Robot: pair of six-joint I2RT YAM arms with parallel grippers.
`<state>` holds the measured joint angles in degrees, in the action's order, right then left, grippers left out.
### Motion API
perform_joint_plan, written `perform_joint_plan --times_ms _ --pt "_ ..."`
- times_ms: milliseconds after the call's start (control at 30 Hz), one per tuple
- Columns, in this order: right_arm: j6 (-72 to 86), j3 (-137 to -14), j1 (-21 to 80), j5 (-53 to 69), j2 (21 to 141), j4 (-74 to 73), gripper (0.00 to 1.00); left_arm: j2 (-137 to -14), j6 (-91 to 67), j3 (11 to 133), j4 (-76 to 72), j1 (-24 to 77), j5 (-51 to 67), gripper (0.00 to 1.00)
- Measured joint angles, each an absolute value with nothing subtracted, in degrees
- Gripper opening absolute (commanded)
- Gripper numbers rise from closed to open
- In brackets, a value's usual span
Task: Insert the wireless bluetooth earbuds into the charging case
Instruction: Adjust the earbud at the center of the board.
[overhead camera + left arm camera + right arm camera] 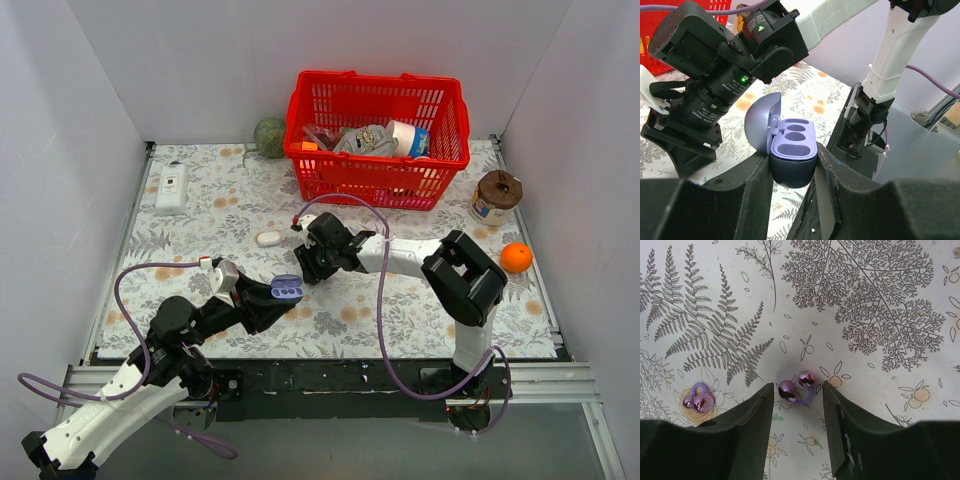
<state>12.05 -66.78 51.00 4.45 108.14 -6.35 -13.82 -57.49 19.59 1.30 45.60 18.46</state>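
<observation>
Working over a pale tablecloth printed with ferns and flowers [420,300], with little room to spare. Hanging just above and beside the left black two-finger gripper [792,172]: the bulky black-and-white right arm [400,255]. Risk of a wrist-to-wrist knock on any careless swing toward the case.

Pinched narrow on the small lavender oval plastic charging case [792,152], held clear of the cloth, lid tipped back, four sockets facing up and all vacant. Gripped low on a rounded, glossy shell, so liable to twist or squirt out under a downward push during insertion. Liable too to have the lid bumped shut by incoming fingers.

Partly parted and holding nothing: the right black two-finger gripper [797,390], low over the cloth, straddling one glossy purple earbud with a lavender hook [805,379]. Lying flat on the cloth, off-centre, close against one finger. Tiny and slick, so apt to be nudged aside, flicked away on closing, or caught by the hook at a tilt useless for seating.

Lying apart on the cloth, outside the fingers: a second matching earbud [699,400], near enough to be swept off by a finger's outer flank.
</observation>
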Motion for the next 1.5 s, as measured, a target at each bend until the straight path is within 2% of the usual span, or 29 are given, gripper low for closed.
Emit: perform_joint_plan --times_ms 200,300,333,367,433,467,567,800,1067,1500 --pt "12.23 -65.71 51.0 4.43 105.71 -6.28 0.54 -13.82 -57.49 19.59 1.3 45.6 18.52 0.0" --pt "12.23 -64.77 50.85 4.47 103.2 -6.26 0.5 -13.82 -57.49 19.59 1.28 45.6 18.65 0.0" --pt "12.23 -64.75 50.74 4.47 102.67 -6.22 0.47 -13.82 -57.49 19.59 1.28 45.6 18.63 0.0" --pt "12.23 -64.75 50.54 4.47 102.39 -6.0 0.37 -13.82 -57.49 19.59 1.28 45.6 18.65 0.0" --pt "12.16 -64.75 49.91 4.45 102.26 -5.58 0.26 -13.82 -57.49 19.59 1.28 45.6 18.65 0.0" --pt "12.23 -64.77 49.5 4.47 102.37 -5.67 0.17 -13.82 -57.52 19.59 1.28 45.6 18.65 0.0" --pt "12.16 -66.3 48.6 4.23 103.9 -6.76 0.08 -13.82 -57.52 19.59 1.3 45.6 18.65 0.0" --pt "11.44 -70.96 48.07 5.13 109.86 -7.29 0.02 -13.65 -57.52 19.59 1.28 45.6 18.63 0.0" --pt "10.7 -70.81 48.12 6.9 111.44 -7.49 0.01 -13.67 -57.49 19.59 1.28 45.6 18.63 0.0" --pt "12.34 -60.29 48.34 9.17 104.77 -3.27 0.01 -14.11 -57.52 19.59 1.28 45.6 18.9 0.0"
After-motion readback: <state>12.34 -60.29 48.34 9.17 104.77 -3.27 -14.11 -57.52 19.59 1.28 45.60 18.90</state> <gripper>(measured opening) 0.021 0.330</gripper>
